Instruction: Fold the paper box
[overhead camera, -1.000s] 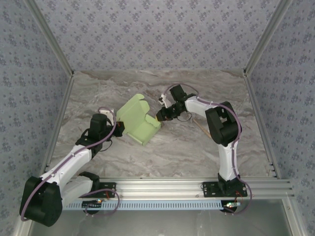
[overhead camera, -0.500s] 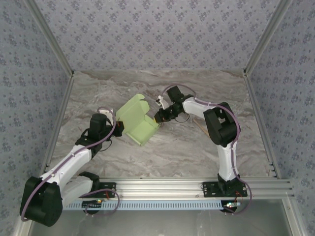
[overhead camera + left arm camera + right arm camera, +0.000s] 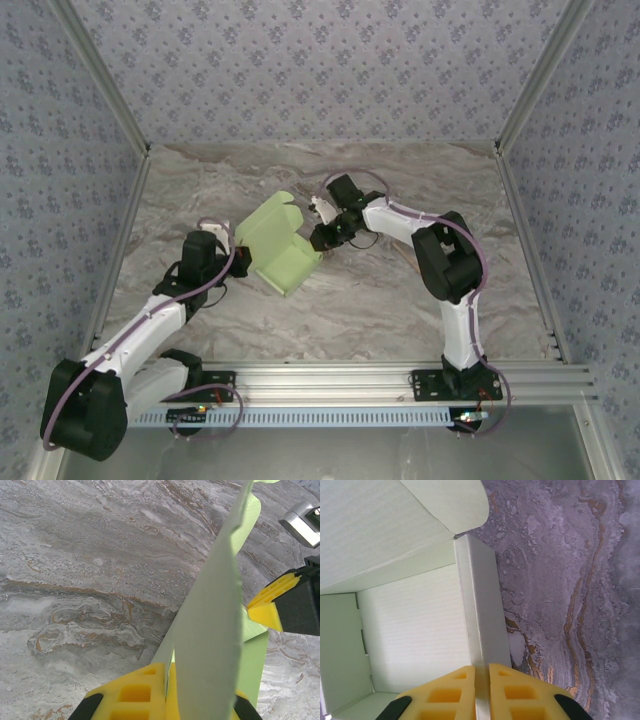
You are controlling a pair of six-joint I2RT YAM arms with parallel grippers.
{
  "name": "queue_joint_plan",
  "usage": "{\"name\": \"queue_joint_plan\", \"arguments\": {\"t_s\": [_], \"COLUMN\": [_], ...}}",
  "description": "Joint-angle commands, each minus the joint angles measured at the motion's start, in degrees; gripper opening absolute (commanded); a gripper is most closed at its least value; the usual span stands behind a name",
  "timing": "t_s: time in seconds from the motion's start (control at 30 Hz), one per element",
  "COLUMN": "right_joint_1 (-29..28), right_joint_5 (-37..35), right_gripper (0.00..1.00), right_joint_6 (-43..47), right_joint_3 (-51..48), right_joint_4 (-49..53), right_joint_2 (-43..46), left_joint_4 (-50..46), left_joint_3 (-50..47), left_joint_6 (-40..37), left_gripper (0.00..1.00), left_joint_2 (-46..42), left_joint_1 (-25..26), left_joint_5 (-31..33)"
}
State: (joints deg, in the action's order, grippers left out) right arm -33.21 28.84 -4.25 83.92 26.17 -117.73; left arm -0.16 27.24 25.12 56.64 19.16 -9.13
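Observation:
The paper box [image 3: 278, 250] is pale lime-green card, half formed, standing on the marble table between both arms with a scalloped flap raised at its far end. My left gripper [image 3: 240, 262] is shut on its left wall; in the left wrist view the yellow fingers [image 3: 135, 695] pinch the card's [image 3: 210, 630] edge. My right gripper [image 3: 322, 240] is shut on the box's right wall. The right wrist view shows that thin wall [image 3: 480, 625] running up from between the pads [image 3: 445, 695], beside the open inside of the box [image 3: 415, 630]. The right gripper's yellow fingertip [image 3: 272, 605] appears in the left wrist view.
Patterned walls [image 3: 320, 70] close in the marble tabletop [image 3: 400, 300] at the back and both sides. An aluminium rail [image 3: 330, 378] runs along the near edge by the arm bases. Bare table lies in front of the box and to the right.
My right gripper has moved a little left. The left arm has stayed still.

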Motion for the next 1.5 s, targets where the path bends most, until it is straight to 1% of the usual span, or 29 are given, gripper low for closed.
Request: {"name": "queue_joint_plan", "arguments": {"t_s": [0.0,0.17,0.53,0.77,0.87,0.97,1.23,1.33,1.47], "right_joint_1": [-1.41,-1.32,-1.06,-1.09,-1.15,-1.15,-2.13,-2.91,-4.59], "right_joint_5": [-3.33,-3.53,-3.31,-3.40,-3.22,-2.88,-4.23,-7.17,-13.33], "right_gripper": [0.15,0.16,0.16,0.19,0.19,0.15,0.09,0.07,0.04], "right_joint_6": [1.44,1.81,1.97,1.71,1.61,1.50,0.96,0.48,0.38], "right_joint_3": [-0.09,0.96,2.45,3.40,3.67,3.52,3.45,2.85,2.65], "right_joint_4": [4.85,6.16,7.75,8.02,9.59,9.42,9.27,8.96,9.40], "right_joint_2": [-2.76,-4.14,-6.46,-7.07,-7.25,-7.14,-6.38,-4.87,-2.64], "left_joint_4": [1.39,1.48,1.64,1.75,1.75,1.75,1.75,1.75,1.66], "left_joint_3": [-0.11,0.02,0.09,0.01,0.00,-0.21,-0.23,-0.26,-0.22], "left_joint_6": [0.55,0.54,0.46,0.45,0.37,0.36,0.45,0.44,0.50], "left_gripper": [0.03,0.03,0.03,0.03,0.03,0.03,0.03,0.03,0.03], "left_joint_2": [-1.19,-1.04,-0.91,-0.91,-0.91,-1.07,-1.10,-1.08,-1.06], "left_joint_1": [0.18,0.18,0.16,0.18,0.18,0.18,0.18,0.18,0.18], "left_joint_5": [-1.79,-1.83,-1.92,-2.08,-2.12,-2.07,-2.03,-1.88,-1.95]}}
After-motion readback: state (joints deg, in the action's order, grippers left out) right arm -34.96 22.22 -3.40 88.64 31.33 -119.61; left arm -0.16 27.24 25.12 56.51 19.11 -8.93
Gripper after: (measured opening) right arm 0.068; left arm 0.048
